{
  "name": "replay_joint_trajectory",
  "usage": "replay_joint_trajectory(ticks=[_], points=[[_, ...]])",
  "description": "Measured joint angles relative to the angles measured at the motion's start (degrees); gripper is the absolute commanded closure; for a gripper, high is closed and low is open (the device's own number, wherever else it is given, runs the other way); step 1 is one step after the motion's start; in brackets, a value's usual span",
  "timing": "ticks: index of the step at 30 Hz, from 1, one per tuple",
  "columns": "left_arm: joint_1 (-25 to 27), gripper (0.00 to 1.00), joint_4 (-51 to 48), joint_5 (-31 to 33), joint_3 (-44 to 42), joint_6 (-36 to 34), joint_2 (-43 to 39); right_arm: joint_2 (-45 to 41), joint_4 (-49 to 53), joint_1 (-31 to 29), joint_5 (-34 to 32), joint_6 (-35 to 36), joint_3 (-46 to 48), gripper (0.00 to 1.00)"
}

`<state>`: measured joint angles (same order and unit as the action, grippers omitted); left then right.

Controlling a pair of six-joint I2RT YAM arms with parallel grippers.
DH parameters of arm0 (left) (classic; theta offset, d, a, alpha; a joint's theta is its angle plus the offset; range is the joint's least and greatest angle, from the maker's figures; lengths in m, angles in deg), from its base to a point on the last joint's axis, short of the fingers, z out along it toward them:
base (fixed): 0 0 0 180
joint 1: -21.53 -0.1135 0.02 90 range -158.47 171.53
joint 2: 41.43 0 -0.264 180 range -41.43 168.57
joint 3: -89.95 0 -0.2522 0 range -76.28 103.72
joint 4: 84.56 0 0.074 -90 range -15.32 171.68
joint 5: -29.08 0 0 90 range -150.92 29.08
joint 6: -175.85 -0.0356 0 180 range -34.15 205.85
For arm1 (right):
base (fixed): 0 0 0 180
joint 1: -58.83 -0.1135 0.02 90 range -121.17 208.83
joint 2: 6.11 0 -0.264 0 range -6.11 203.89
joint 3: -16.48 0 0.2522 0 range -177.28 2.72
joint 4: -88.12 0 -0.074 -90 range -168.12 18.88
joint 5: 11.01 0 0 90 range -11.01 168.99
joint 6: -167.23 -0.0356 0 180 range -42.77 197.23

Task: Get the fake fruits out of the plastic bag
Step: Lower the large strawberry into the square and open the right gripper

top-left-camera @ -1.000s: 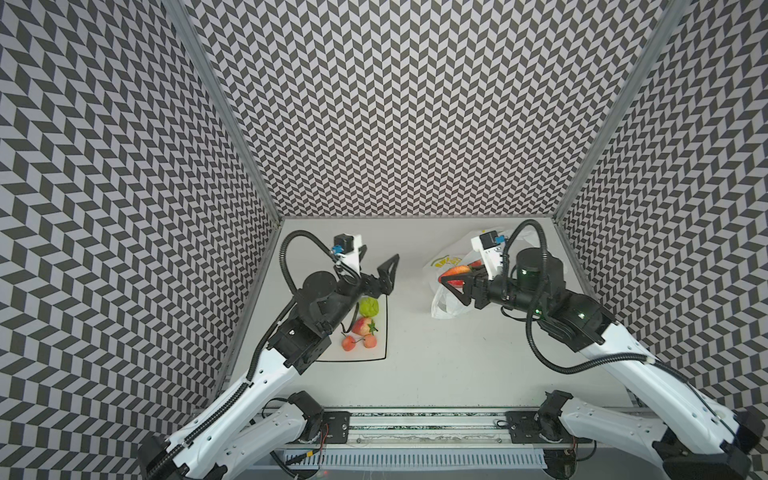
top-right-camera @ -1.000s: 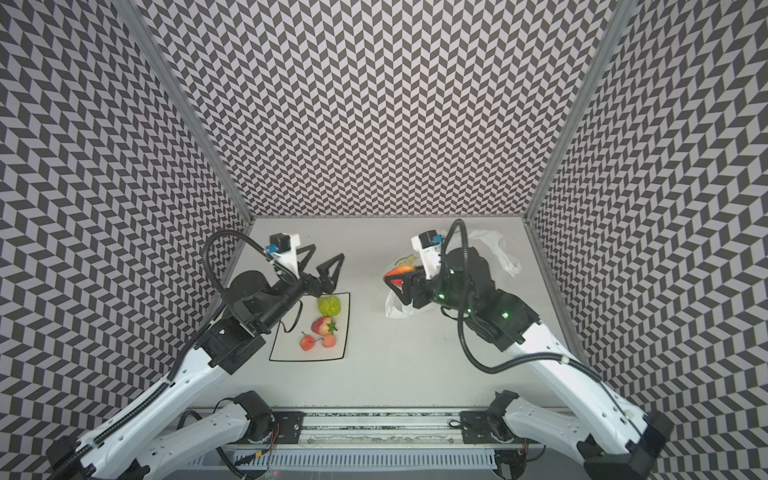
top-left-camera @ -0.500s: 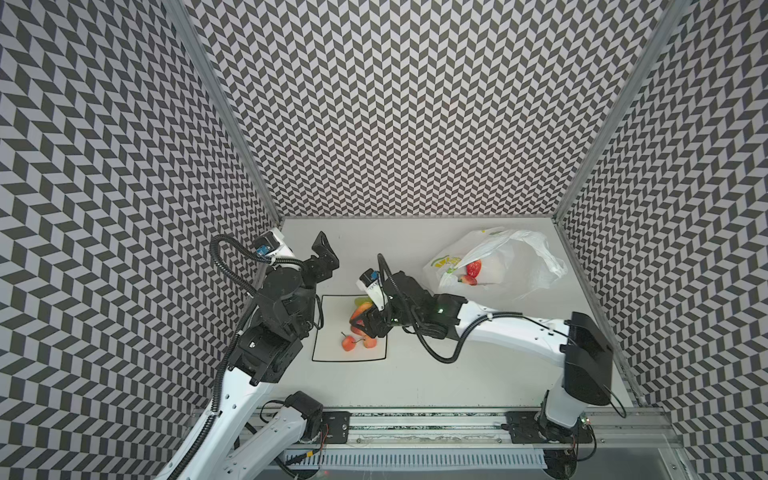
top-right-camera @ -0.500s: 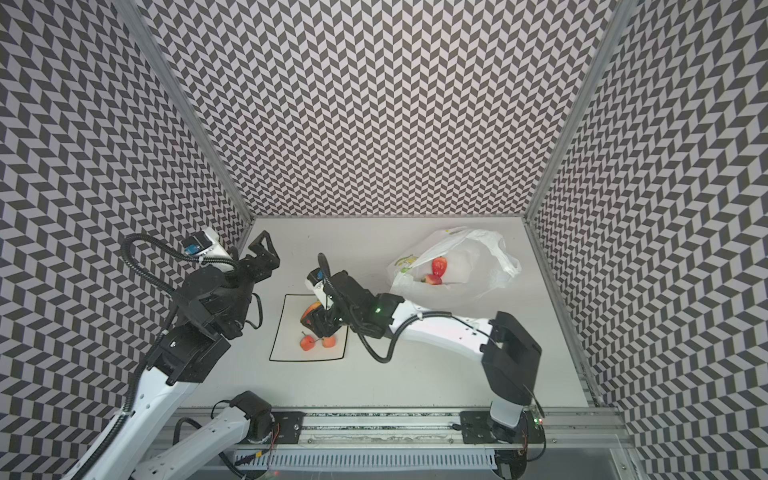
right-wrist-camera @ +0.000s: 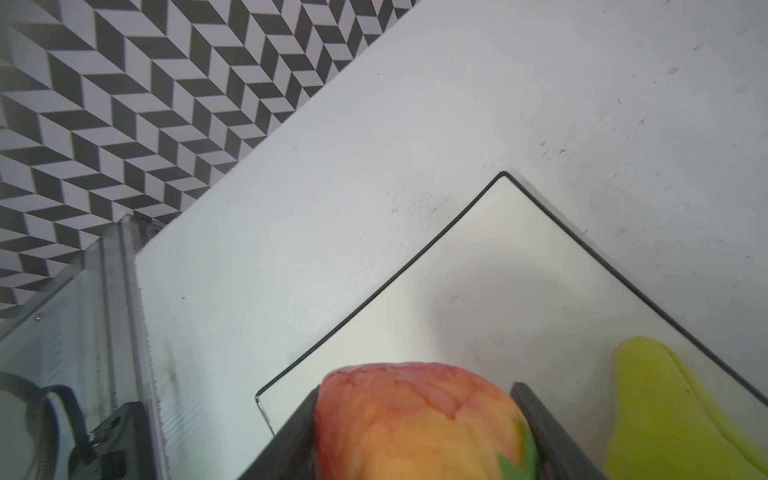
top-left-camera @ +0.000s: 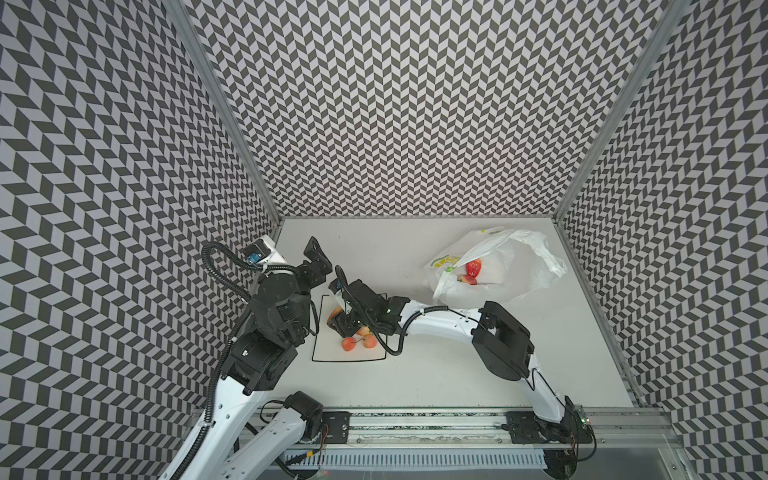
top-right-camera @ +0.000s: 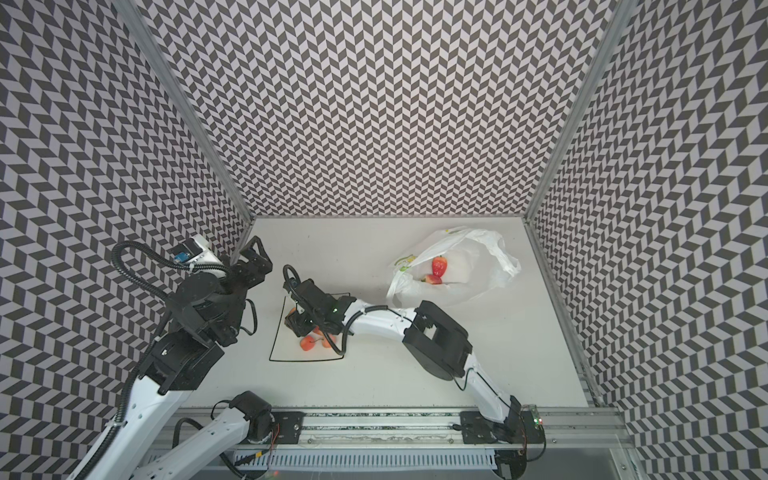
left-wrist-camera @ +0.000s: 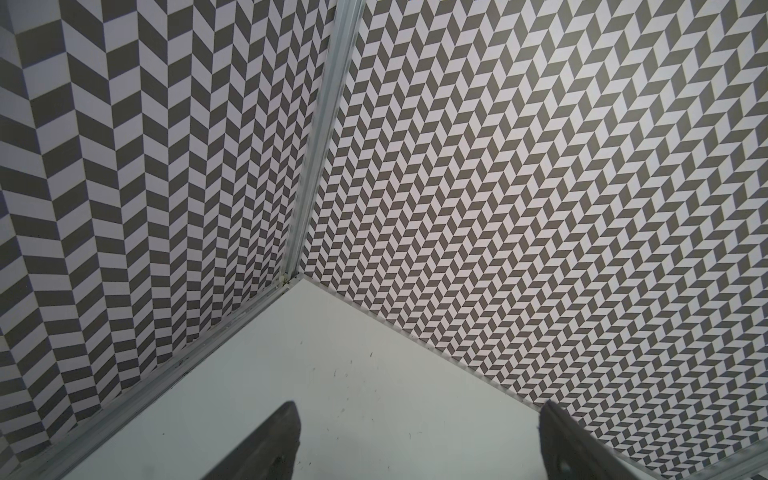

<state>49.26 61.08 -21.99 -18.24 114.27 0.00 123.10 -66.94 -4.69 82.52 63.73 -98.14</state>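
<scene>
Over the plate [right-wrist-camera: 519,266] at its ten-o'clock edge, right fingers [right-wrist-camera: 544,428] grip an orange-red fruit [right-wrist-camera: 415,415]; left fingers [left-wrist-camera: 274,440] gape wide near the wall [left-wrist-camera: 124,208], open table [left-wrist-camera: 374,395] ahead.

The pale table [top-left-camera: 436,382] is carrying a black-rimmed plate [top-left-camera: 328,353] and, well apart, a plastic bag [top-left-camera: 519,270], seemingly lying open.

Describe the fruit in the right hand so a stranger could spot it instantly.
Find the black-rimmed plate left of centre on the table. Over it, the right hand grips the fruit: orange with red veins and a green leaf, unlike the yellow-green fruit beside it.
</scene>
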Motion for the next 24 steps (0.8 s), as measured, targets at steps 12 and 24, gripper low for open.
replay_joint_trajectory(ticks=[12, 24], points=[[-0.02, 0.09, -0.07, -0.9, -1.36, -0.22, -1.33, 4.24, -0.17, 0.0, -1.27, 1.81, -2.1, 0.24], [-0.02, 0.09, 0.39, -2.62, -1.33, -0.83, -0.15, -3.87, -0.48, 0.0, -1.6, 1.99, 1.92, 0.1]])
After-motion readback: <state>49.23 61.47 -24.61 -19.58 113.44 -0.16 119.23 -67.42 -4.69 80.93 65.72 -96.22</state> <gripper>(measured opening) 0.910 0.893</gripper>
